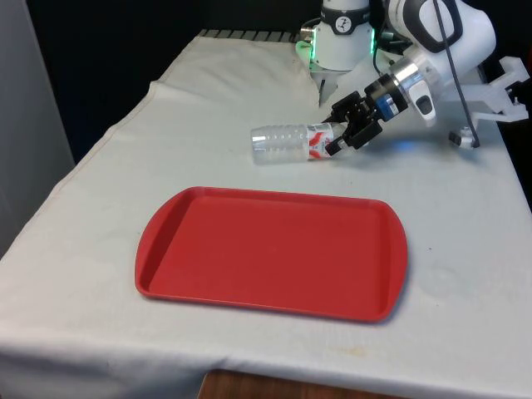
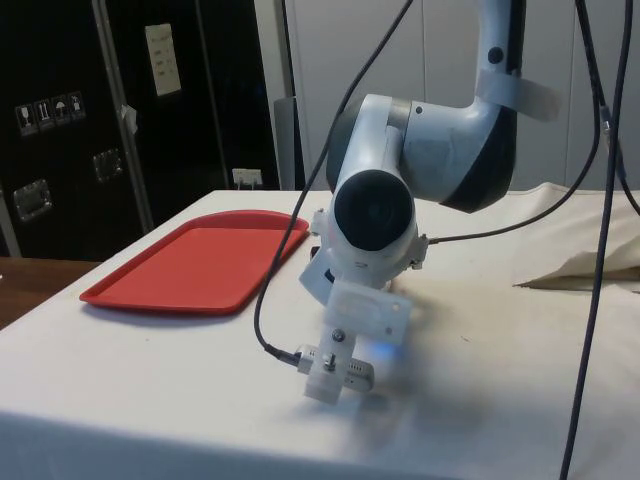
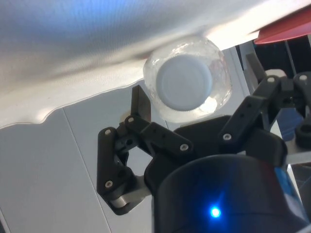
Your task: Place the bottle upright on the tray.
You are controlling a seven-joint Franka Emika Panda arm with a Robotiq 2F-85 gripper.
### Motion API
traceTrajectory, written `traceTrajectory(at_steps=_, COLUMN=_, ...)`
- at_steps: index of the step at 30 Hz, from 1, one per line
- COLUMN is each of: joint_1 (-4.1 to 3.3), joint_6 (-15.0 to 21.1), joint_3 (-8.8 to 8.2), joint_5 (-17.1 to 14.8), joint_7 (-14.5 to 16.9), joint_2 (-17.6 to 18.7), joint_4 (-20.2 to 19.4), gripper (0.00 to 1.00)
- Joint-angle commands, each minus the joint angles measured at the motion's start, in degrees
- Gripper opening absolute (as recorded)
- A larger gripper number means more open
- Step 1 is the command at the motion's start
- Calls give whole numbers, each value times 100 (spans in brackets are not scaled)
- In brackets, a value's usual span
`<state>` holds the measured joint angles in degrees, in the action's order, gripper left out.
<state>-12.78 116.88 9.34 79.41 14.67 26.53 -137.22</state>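
Bottle (image 1: 287, 141) lies on its side on the cloth, just beyond the red tray (image 1: 166, 249)'s far edge, cap end toward the gripper (image 1: 345, 133). Fingers spread either side of the cap end, not yet pinching. Advice: close squarely on the neck, lift clear before rotating upright.

We see a clear plastic water bottle (image 1: 291, 141) lying on its side on the white cloth, just beyond the far rim of the tray (image 1: 208, 293). Its ribbed body points towards the front view's left, and its red and white label sits near the capped end, which points towards the front view's right. In the wrist view the bottle (image 3: 214, 85) shows end-on, with a pale round cap (image 3: 185, 81). The tray is red, rectangular with rounded corners and a raised rim, lying flat with nothing on it.
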Motion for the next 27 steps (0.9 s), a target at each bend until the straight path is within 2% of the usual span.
traceTrajectory(at_steps=1, joint_1=0, joint_6=6, joint_3=0, joint_5=0, joint_7=0, joint_2=6, joint_4=0, gripper=100)
traceTrajectory(at_steps=18, joint_1=0, joint_6=11, joint_3=0, joint_5=11, joint_7=-17, joint_2=46, joint_4=11, gripper=100)
traceTrajectory(at_steps=24, joint_1=6, joint_6=23, joint_3=0, joint_5=11, joint_7=-23, joint_2=86, joint_4=29, gripper=67)
traceTrajectory(at_steps=26, joint_1=0, joint_6=-11, joint_3=0, joint_5=0, joint_7=-6, joint_2=57, joint_4=17, gripper=60)
traceTrajectory(at_steps=27, joint_1=6, joint_6=23, joint_3=0, joint_5=11, joint_7=-29, joint_2=92, joint_4=34, gripper=60)
